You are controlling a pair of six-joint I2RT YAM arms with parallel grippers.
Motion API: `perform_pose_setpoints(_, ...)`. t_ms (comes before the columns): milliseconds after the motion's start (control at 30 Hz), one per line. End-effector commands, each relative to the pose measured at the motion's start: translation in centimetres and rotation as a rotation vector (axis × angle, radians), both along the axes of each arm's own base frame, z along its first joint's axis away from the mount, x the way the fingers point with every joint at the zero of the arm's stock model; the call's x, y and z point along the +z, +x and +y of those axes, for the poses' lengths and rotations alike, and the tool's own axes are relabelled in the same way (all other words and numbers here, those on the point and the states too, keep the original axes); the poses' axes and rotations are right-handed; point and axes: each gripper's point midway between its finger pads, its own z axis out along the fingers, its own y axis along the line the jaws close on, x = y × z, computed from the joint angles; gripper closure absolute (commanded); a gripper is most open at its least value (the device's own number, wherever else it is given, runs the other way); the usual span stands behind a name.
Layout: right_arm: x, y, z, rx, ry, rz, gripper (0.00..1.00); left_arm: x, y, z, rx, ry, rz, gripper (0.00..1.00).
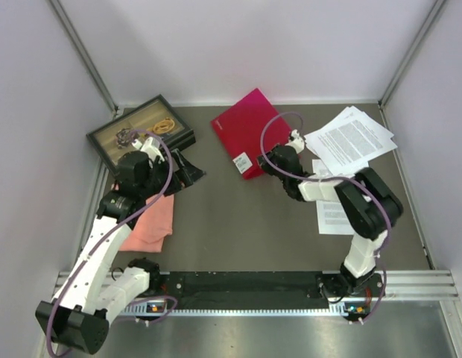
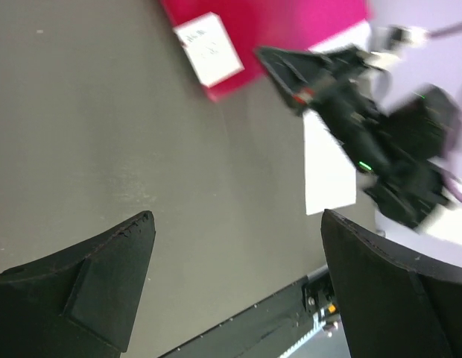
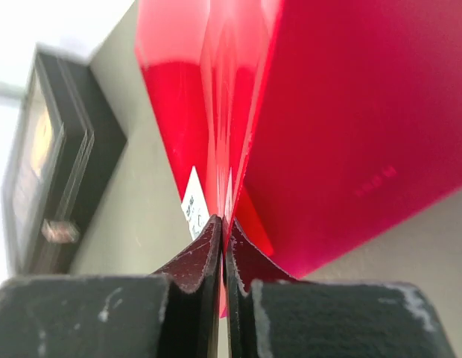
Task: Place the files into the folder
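The red folder (image 1: 250,127) is partly lifted at the back middle of the table, its white barcode label (image 1: 242,161) near its front corner. My right gripper (image 1: 265,159) is at the folder's front right edge and is shut on the red cover, which shows pinched between the fingers in the right wrist view (image 3: 224,221), with the folder (image 3: 350,112) fanning up behind. The files (image 1: 352,138) lie as a loose stack of printed sheets at the back right, with one more sheet (image 1: 332,214) under the right arm. My left gripper (image 1: 191,171) hangs open over bare table (image 2: 237,224), left of the folder (image 2: 276,30).
A black framed tray (image 1: 141,128) holding small items sits at the back left. A salmon-pink cloth (image 1: 153,221) lies under the left arm. A black rail (image 1: 246,283) runs along the near edge. Pale walls close in the table on three sides.
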Motion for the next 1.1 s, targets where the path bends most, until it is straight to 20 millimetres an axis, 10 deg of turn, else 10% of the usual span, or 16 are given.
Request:
perform_pose_setpoints(0,0.8,-4.0,-2.1,0.216,-0.344,-0.038,1.0,0.7,2.5,1.4,0.125,0.031,0.005,0.04)
perform_pose_setpoints(533,7.2,-15.1,-3.2,0.586,-0.683,-0.368,1.0,0.2,8.4,-3.9,0.293,-0.256,0.553,0.12)
perform_pose_setpoints(700,7.3,-17.9,-2.7,0.666,-0.715,-0.426,1.0,3.7,9.2,-6.4,0.43,-0.192,0.447,0.02)
perform_pose_setpoints(1067,6.6,-20.5,-1.6,0.742,-0.778,-0.496,1.0,1.8,9.9,-12.9,0.534,-0.096,0.449,0.12)
